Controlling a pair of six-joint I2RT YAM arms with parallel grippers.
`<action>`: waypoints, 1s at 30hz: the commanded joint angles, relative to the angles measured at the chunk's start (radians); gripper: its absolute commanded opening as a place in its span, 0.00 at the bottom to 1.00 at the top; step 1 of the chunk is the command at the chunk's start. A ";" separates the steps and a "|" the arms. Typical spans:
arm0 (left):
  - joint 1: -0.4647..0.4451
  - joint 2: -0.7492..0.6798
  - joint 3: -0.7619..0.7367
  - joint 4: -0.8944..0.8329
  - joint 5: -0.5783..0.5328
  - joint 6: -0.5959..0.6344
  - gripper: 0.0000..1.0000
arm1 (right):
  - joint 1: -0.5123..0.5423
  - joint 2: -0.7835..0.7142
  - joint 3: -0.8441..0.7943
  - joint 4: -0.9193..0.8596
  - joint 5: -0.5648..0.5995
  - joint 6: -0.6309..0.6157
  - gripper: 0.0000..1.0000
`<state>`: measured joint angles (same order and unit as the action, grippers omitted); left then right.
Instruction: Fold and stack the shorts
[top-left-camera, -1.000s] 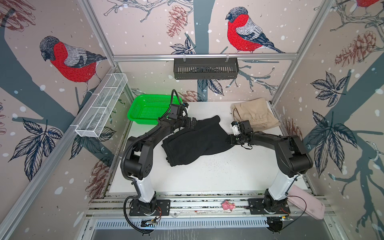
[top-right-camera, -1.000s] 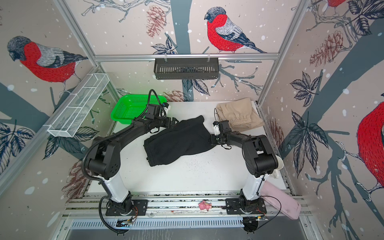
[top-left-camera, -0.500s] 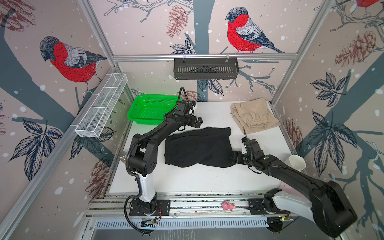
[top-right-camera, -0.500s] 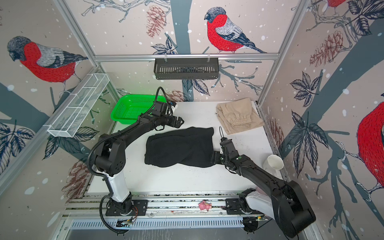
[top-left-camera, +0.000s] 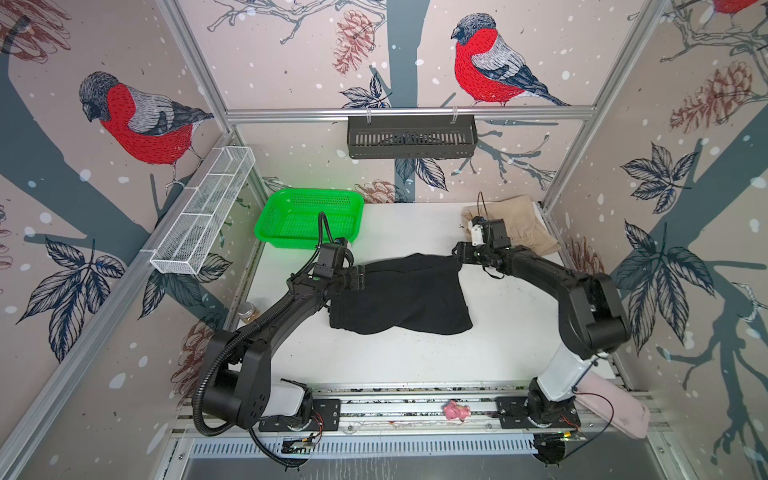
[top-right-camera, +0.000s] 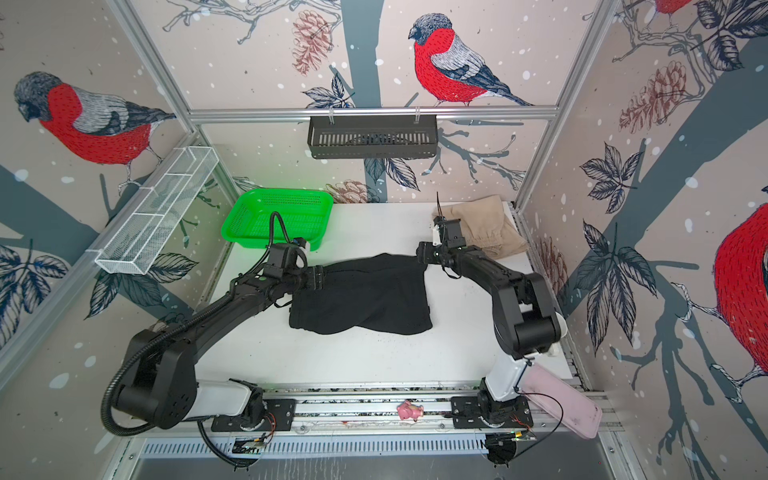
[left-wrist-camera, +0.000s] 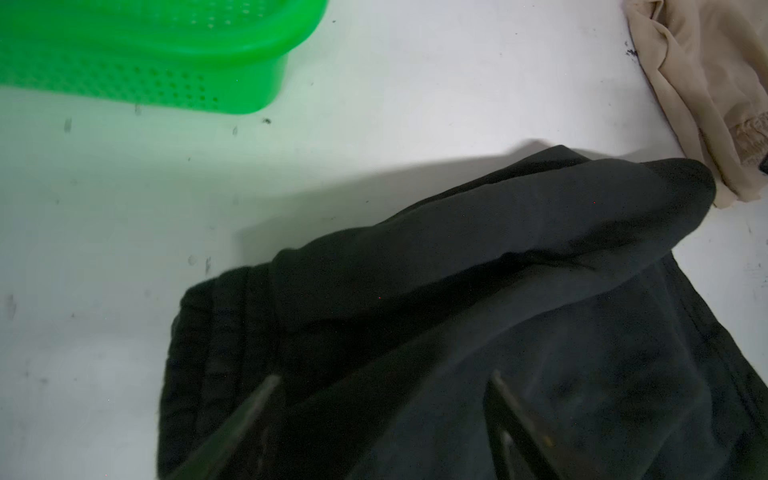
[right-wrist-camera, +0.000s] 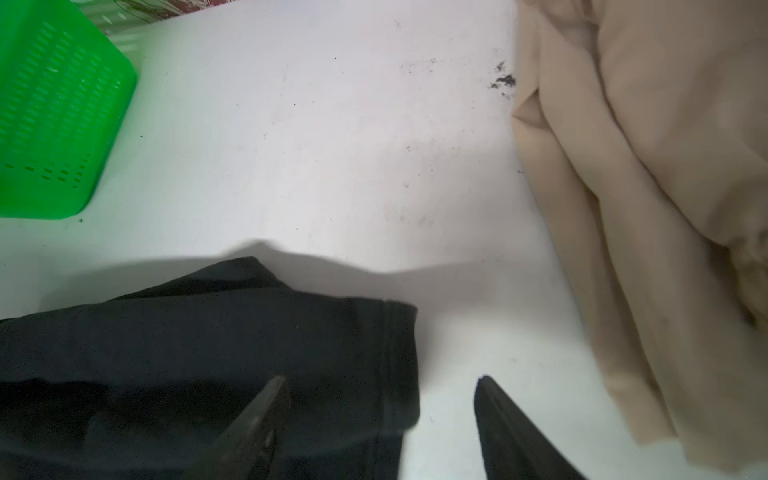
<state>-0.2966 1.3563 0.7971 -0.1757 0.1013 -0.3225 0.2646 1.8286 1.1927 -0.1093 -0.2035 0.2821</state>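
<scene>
In both top views the black shorts lie partly folded on the middle of the table. The left gripper is at one far corner and the right gripper at the other. The beige shorts sit bunched at the far right.

In the left wrist view your jaws stand apart over the black shorts, holding nothing. Flatten that raised roll before you fold on.

In the right wrist view the jaws are also apart, straddling the black shorts' edge. Take both layers squarely.

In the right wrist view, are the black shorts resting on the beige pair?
No: a strip of bare white table shows between the black shorts and the beige shorts, so they lie apart.
</scene>
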 joint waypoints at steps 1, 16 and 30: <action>0.015 -0.017 -0.055 0.116 -0.054 -0.042 0.69 | -0.004 0.103 0.095 -0.071 -0.030 -0.091 0.70; 0.197 0.044 -0.013 0.158 -0.006 -0.054 0.97 | -0.002 0.189 0.181 -0.170 -0.028 -0.097 0.51; 0.197 0.241 0.087 0.118 0.105 0.001 0.05 | 0.043 0.123 0.210 -0.117 -0.053 -0.080 0.03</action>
<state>-0.1009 1.5894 0.8730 -0.0719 0.1898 -0.3405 0.3038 1.9724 1.3811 -0.2470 -0.2546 0.2058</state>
